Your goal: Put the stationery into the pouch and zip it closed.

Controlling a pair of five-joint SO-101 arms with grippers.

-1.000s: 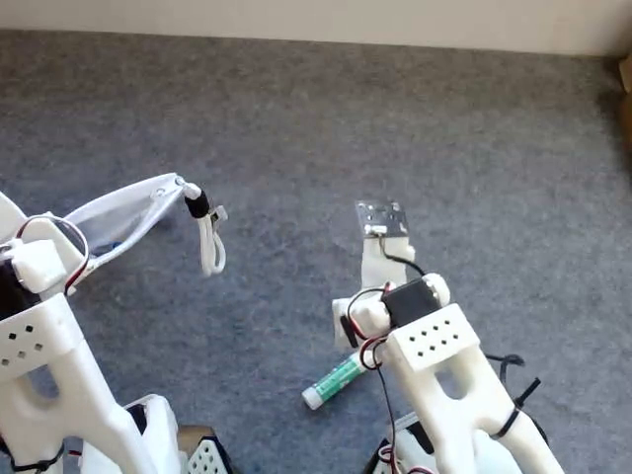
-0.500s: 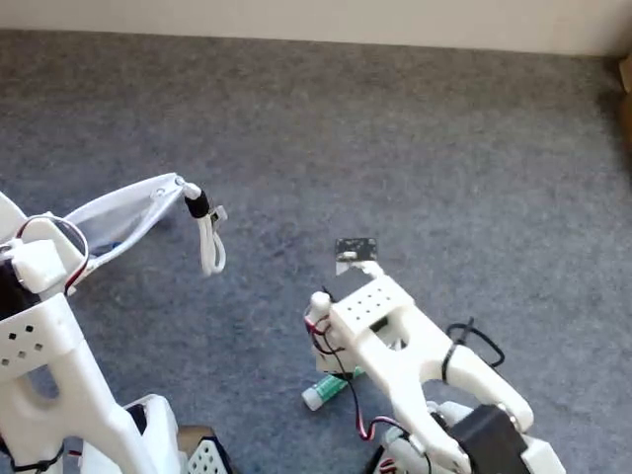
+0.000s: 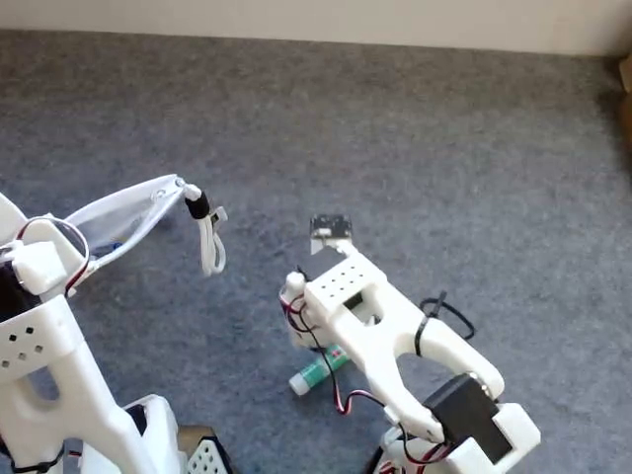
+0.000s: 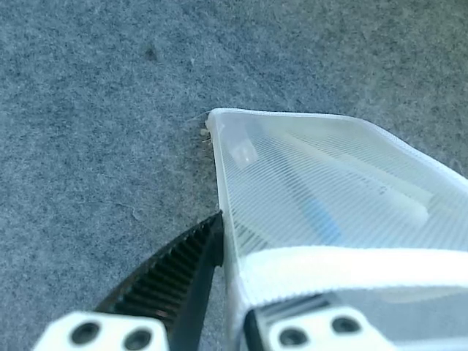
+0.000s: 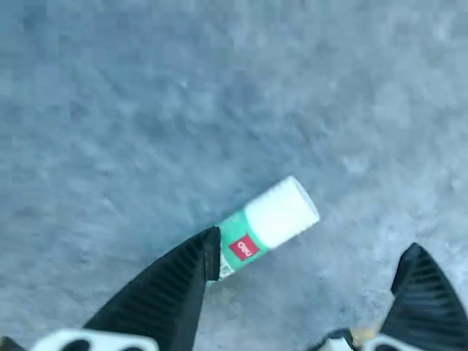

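Observation:
The white mesh pouch (image 4: 329,190) hangs lifted off the carpet, its edge pinched in my left gripper (image 4: 228,270), which is shut on it. A blue item and a pale stick show through the mesh. In the high view the pouch (image 3: 123,219) is at the left, with its zipper pull and strap (image 3: 209,242) dangling at its far end. A green-and-white glue stick (image 5: 267,223) lies on the carpet, one end beside one black finger of my right gripper (image 5: 313,245), which is open just above it. In the high view the glue stick (image 3: 318,369) pokes out from under the right arm.
Grey carpet (image 3: 464,148) covers the whole work area, with a pale wall strip along the far edge. The left arm's white body (image 3: 44,365) stands at the near left.
The right arm has swung left and folded down over the glue stick, which shifted slightly left. The left arm and pouch have not moved.

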